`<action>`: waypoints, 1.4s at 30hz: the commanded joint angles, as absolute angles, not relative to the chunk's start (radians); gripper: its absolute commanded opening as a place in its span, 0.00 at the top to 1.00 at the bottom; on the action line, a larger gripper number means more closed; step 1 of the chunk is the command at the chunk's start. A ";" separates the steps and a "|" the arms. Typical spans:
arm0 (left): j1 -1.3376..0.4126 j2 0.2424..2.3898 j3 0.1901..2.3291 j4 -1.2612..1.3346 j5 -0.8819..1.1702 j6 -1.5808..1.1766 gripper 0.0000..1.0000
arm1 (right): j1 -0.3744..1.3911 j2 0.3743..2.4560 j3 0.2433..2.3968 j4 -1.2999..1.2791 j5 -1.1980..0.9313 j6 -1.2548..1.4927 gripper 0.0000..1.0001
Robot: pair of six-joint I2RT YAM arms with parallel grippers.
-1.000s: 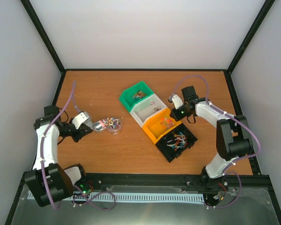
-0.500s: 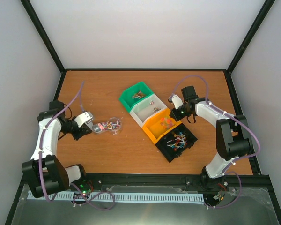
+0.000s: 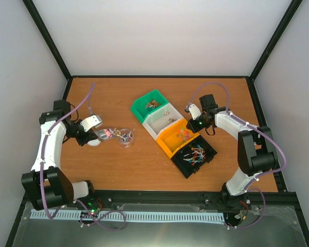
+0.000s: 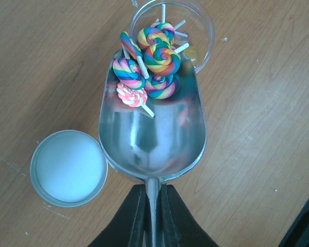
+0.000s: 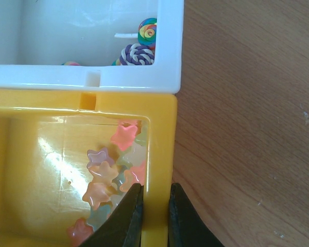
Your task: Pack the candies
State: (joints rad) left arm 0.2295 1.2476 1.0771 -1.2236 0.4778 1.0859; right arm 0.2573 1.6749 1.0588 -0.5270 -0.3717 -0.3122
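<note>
Steel scoop (image 4: 152, 139), about six candies (image 4: 162, 57) aboard, handle pinched in left gripper (image 4: 152, 194). Right gripper (image 5: 155, 194) clamps orange bin (image 5: 162, 134) wall; four bins (image 3: 144, 106).

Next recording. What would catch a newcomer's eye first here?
Rainbow swirl lollipops piled on a metal scoop, held by the left gripper, its tip at the mouth of a clear jar at the left, with a white lid beside it. In the middle, the right gripper pinches the wall of the orange bin, which holds pastel star candies.
</note>
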 commanded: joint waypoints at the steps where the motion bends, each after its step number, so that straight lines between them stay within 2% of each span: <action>1: 0.208 1.256 1.143 -1.293 0.467 1.114 0.99 | 0.266 1.712 1.043 -0.574 -0.374 -0.355 0.97; 21: 0.059 1.298 1.191 -1.272 0.325 1.027 0.99 | 0.267 1.709 1.042 -0.574 -0.374 -0.359 0.97; 33: 0.032 1.328 1.240 -1.298 0.291 1.015 0.99 | 0.265 1.707 1.042 -0.574 -0.376 -0.360 0.97; 37: 0.032 1.285 1.241 -1.318 0.328 1.063 0.99 | 0.263 1.707 1.043 -0.574 -0.376 -0.360 0.97; 42: 0.032 1.178 1.202 -1.211 0.372 1.090 0.99 | 0.262 1.706 1.045 -0.574 -0.379 -0.355 0.97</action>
